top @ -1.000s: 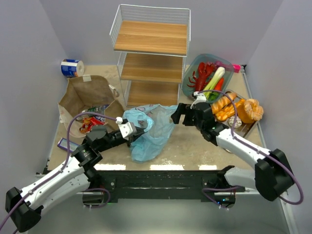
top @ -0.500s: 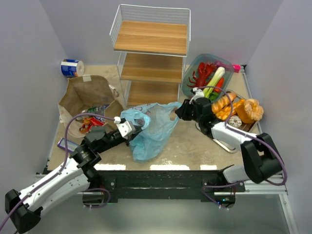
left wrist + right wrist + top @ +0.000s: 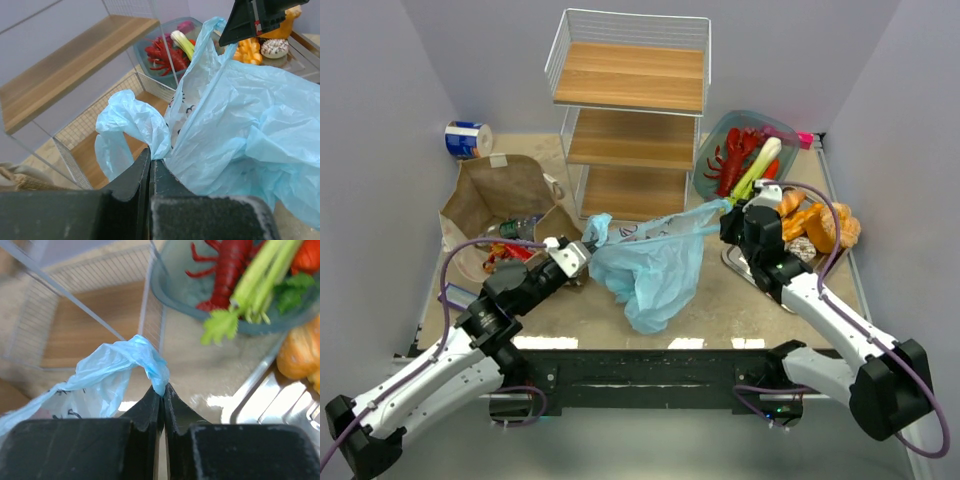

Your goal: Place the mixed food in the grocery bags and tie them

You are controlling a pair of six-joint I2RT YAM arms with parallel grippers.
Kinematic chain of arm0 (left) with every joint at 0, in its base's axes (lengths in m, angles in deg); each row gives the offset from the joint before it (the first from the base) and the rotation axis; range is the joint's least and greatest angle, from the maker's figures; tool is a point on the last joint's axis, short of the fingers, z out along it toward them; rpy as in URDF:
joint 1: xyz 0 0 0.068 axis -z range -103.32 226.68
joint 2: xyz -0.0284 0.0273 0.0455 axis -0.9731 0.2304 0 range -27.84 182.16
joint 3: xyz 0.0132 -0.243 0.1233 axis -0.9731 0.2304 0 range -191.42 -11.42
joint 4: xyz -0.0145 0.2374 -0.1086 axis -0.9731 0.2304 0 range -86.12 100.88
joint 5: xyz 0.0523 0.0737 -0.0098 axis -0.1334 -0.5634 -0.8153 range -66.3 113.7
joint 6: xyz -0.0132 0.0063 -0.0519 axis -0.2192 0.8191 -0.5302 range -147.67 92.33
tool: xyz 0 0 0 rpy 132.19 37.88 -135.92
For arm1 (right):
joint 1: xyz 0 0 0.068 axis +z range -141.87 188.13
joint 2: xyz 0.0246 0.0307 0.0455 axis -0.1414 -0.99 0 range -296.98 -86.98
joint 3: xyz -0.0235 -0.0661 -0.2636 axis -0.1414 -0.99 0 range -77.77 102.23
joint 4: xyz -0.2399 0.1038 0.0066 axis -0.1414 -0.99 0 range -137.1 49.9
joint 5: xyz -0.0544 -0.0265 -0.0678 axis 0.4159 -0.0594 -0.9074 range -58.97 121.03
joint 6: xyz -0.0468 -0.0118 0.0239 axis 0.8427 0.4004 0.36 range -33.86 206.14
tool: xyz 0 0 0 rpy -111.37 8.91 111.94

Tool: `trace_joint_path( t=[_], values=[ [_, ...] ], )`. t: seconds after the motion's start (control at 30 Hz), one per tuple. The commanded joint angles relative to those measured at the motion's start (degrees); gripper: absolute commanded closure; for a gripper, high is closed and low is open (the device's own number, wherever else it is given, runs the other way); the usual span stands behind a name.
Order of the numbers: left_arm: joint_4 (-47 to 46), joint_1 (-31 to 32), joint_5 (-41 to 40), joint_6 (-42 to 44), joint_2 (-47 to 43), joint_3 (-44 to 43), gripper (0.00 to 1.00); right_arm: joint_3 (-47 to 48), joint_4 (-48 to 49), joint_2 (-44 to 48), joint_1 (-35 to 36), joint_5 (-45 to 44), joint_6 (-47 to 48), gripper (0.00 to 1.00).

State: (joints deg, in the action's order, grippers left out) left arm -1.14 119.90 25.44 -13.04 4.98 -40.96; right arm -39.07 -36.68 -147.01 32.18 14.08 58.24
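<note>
- The left gripper (image 3: 586,250) sits left of centre in the top view. Its jaws are closed and pinch one handle loop of the light-blue plastic bag (image 3: 655,272).
- The right gripper (image 3: 728,214) sits right of centre. Its jaws are closed on the bag's other handle, and the right wrist view shows the film clamped at the tips.
- The light-blue plastic bag is stretched between the two grippers at centre frame, and its body sags toward the lower centre.
- The brown paper bag (image 3: 505,188) stands open at the left of the frame, with the red snack packet (image 3: 503,255) inside it.
- The red lobster (image 3: 733,152) and the leek (image 3: 760,165) lie in the teal dish (image 3: 712,142) at upper right.
- The breads (image 3: 817,225) lie at the right edge, just beside the right arm.
- The wire shelf rack (image 3: 630,110) stands at top centre.
</note>
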Motion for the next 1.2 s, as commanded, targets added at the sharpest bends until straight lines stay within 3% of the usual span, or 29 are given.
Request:
trace_joint_path(
  t=[0.0, 0.03, 0.07, 0.13, 0.17, 0.27, 0.4, 0.53, 0.67, 0.93, 1.17],
  values=[
    [-0.8, -0.2, 3.9, 0.0, 1.9, -1.4, 1.00, -2.7, -8.3, 0.1, -0.7, -7.0, -0.8, 0.86],
    [-1.1, -0.2, 4.9, -0.6, 2.3, -1.1, 1.00, -2.7, -9.1, 0.7, -0.8, -6.6, -0.7, 0.82],
    [-1.1, -0.2, 7.2, -1.4, 2.9, -1.1, 1.00, -2.6, -9.7, 2.4, -0.7, -5.0, 0.2, 0.66],
    [-1.1, -0.2, 8.5, -2.1, 4.6, -1.5, 1.00, -1.2, -12.2, 4.2, -0.7, -3.4, 1.4, 0.44],
    [-1.0, -0.2, 9.3, -2.6, 5.1, -1.6, 1.00, 0.3, -13.2, 6.3, -0.8, -2.1, 2.4, 0.24],
    [-1.2, -0.2, 10.1, -3.0, 6.3, -1.7, 1.00, 2.9, -17.0, 10.4, -0.8, 1.2, 2.4, 0.09],
    [-1.5, -0.2, 10.7, -3.6, 6.2, -1.3, 1.00, 8.2, -20.8, 15.2, -0.8, 3.5, 2.1, 0.11],
    [-1.5, -0.2, 10.8, -3.8, 6.0, -1.1, 1.00, 15.9, -25.5, 7.9, -2.5, 0.4, 4.3, 0.21],
    [-1.4, -0.2, 11.0, -4.0, 5.3, -1.0, 1.00, 19.2, -25.4, -0.7, -9.3, 4.9, 6.1, 0.29],
    [-1.2, -0.2, 10.2, -3.9, 3.8, -1.0, 1.00, 14.9, -18.4, -6.0, -23.9, 15.4, 5.0, 0.36],
    [-0.9, -0.2, 10.0, -3.8, 3.6, -1.1, 1.00, 21.0, -12.2, -15.7, -26.3, 23.1, 3.3, 0.39]
  ],
)
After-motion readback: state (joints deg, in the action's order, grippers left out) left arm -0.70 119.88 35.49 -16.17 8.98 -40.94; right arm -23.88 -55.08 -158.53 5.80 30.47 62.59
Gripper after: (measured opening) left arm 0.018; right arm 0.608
